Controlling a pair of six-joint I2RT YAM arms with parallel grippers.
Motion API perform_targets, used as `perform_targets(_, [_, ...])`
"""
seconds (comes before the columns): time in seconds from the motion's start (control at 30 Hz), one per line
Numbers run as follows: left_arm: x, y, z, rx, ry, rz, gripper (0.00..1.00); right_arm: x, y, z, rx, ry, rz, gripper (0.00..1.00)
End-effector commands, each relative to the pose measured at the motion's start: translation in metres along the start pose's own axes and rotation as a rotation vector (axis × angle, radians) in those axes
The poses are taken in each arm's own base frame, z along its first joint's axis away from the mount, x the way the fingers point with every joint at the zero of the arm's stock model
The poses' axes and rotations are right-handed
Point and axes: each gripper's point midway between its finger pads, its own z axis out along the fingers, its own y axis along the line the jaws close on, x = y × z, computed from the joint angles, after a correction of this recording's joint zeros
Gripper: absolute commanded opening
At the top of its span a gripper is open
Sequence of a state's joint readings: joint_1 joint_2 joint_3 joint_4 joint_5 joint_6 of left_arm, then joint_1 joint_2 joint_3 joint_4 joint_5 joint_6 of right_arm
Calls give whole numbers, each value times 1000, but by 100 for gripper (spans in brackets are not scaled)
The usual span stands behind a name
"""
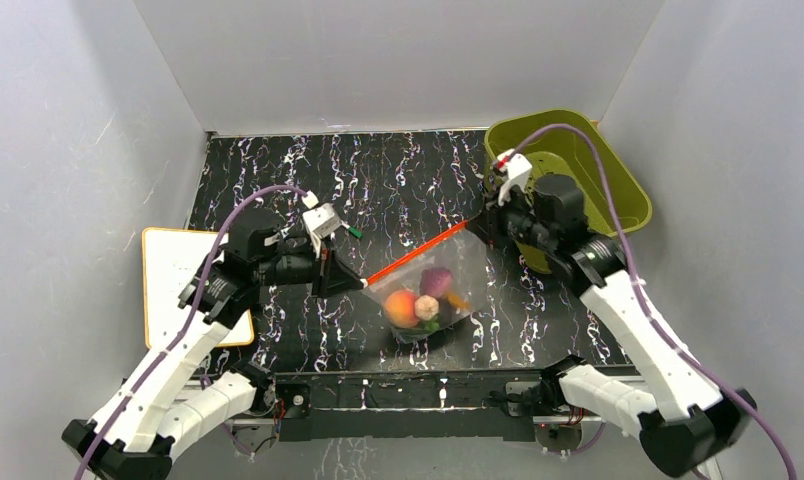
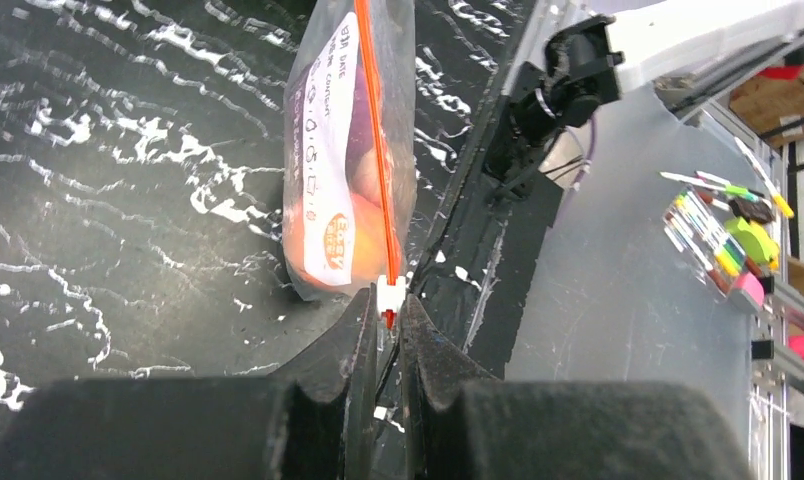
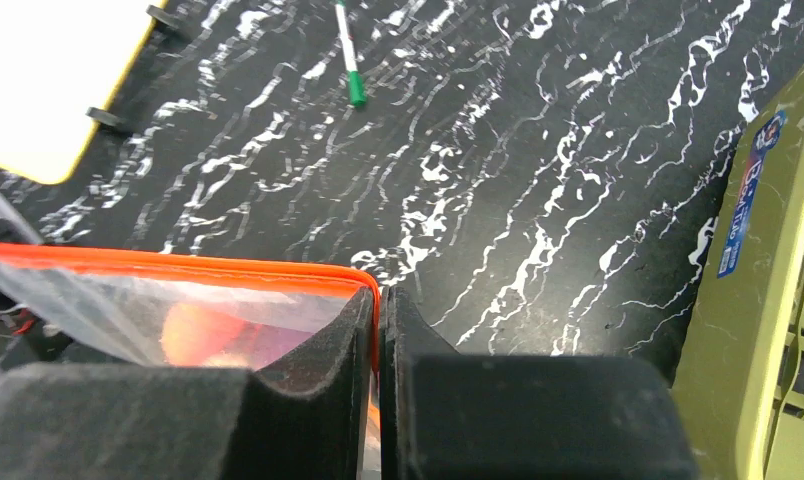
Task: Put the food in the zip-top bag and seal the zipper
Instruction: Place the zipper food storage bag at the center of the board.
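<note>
Setting: black, white-veined table [image 1: 398,170] between grey walls; green basket [image 1: 628,190] at upper right; pen [image 3: 350,60] well apart from the bag
Bag [image 1: 465,262]: centre of the top view, strung between the two arms with its mouth uppermost
Zipper [image 1: 418,255]: taut orange line running from lower left to upper right
Food [image 1: 418,300]: already inside, bunched in the bag's sagging belly; peach, purple and pale pieces show through the film
Left gripper [image 1: 361,286]: jaws pinched narrow on the zipper's lower-left end, white slider [image 2: 389,293] just at the fingertips
Right gripper [image 1: 475,222]: jaws closed tight on the zipper's upper-right corner
Feel: thin film, likely soft, slick and quick to crumple; the load looks light, yet enough to drag the pouch down
Best hold: probably the zipper itself, the only stiffer part; gripping the clear film would likely slip or bunch
Seal: cannot tell whether the strip is pressed shut along its whole length
</note>
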State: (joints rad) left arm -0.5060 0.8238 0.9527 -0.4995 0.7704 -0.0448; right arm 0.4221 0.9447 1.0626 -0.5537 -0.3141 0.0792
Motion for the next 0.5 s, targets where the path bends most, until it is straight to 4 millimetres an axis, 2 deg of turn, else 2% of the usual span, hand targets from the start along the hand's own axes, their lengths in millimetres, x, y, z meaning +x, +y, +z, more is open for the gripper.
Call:
perform_targets(0.0, [2,32,10,-151,0,-150,0,-6,-49,34,169,-7,-68,7])
perform_targets(0.07, [-1,49,13,-231,-2,-185,0,-4,-56,48,172,28,-78,10])
perform_targets(0.13, [-7,63,15,-296,-8,-213,8,-6,-59,59,168,51,-87,11])
perform_targets(0.3, [-25,88,14,-418,-7,-208,40,-16,-68,70,199,51,-80,17])
perform_targets(0.47, [-39,107,0,-555,-40,-186,69,-13,-79,69,259,66,-77,20])
